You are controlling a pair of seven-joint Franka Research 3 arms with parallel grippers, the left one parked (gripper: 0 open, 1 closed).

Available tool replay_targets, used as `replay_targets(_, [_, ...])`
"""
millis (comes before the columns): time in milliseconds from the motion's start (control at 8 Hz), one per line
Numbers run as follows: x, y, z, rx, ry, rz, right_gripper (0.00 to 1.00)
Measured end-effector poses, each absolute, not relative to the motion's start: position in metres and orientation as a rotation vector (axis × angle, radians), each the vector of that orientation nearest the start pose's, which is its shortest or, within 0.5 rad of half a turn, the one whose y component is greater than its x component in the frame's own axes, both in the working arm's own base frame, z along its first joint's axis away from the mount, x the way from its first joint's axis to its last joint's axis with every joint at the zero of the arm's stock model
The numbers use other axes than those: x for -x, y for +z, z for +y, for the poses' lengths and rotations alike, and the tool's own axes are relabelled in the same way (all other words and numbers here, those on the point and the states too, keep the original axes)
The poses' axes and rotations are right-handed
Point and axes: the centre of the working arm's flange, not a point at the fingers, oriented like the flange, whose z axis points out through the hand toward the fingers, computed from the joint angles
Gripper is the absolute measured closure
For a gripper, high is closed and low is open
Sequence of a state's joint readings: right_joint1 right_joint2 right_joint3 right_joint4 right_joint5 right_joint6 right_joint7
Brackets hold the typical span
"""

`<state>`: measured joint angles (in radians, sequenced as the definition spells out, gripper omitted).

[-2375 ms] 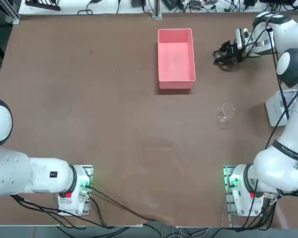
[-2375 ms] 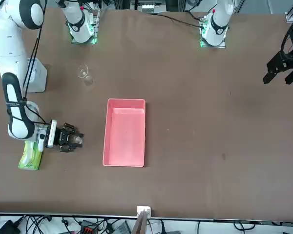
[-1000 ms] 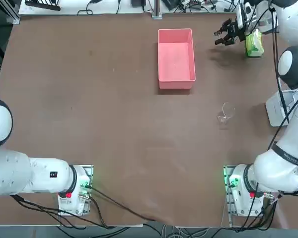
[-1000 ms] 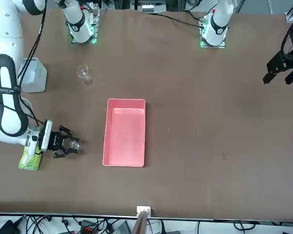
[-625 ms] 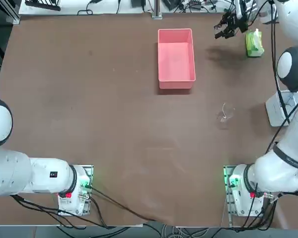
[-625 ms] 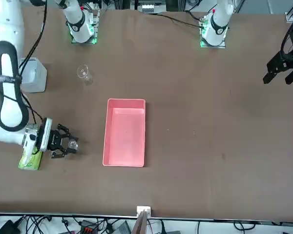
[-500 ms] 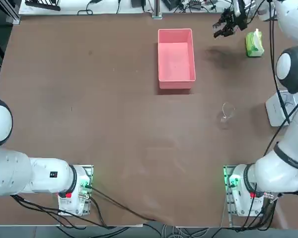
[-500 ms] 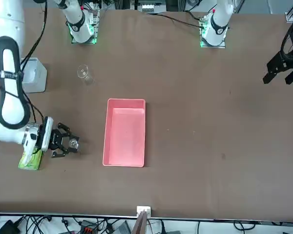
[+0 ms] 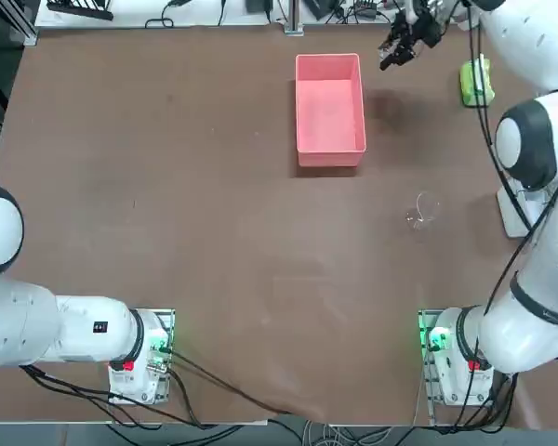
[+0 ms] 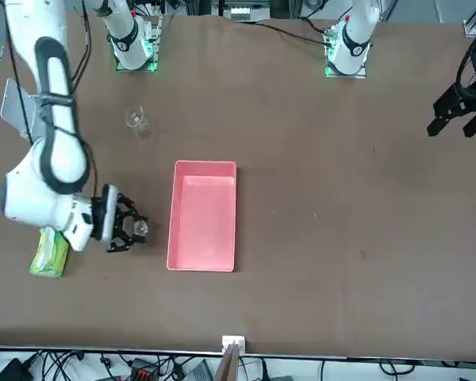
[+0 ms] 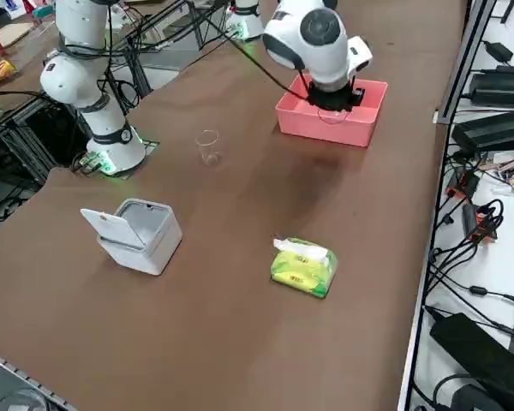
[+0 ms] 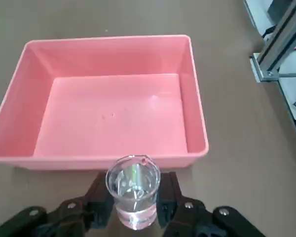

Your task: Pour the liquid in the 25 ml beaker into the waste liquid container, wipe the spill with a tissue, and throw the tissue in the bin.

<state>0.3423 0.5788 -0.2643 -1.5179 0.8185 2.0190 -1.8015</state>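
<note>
My right gripper (image 12: 133, 200) is shut on the 25 ml beaker (image 12: 133, 190), a tiny clear glass holding a little clear liquid, gripped upright between the two black fingers (image 12: 99, 200). In the right wrist view the beaker hangs just outside the near wall of the pink box (image 12: 103, 160), the waste liquid container. From overhead the gripper (image 9: 396, 45) is raised beside the box's (image 9: 299, 102) far right corner. The front view puts the gripper (image 10: 133, 228) just off the box's (image 10: 174, 214) long side. A white tissue (image 11: 298, 248) sticks out of the lime-green pack (image 11: 304, 267).
A larger clear beaker (image 9: 423, 212) stands alone mid-table on the right. The white bin (image 11: 137, 233) with its lid open sits near the right table edge, and the tissue pack (image 9: 476, 82) lies at the far right. Cables and equipment line the table's far edge.
My right gripper has carried the small beaker away from the tissue pack and across to the pink box's side, rising as it went. Nothing else moved.
</note>
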Motion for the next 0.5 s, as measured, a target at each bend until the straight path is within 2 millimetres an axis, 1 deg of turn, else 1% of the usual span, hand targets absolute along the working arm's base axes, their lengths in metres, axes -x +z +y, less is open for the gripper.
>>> replay_targets(250, [-0.689, 0.340, 0.160, 1.994, -0.490, -1.876, 0.53])
replay_targets(500, [-0.683, 0.340, 0.184, 2.073, -0.390, -1.895, 0.53])
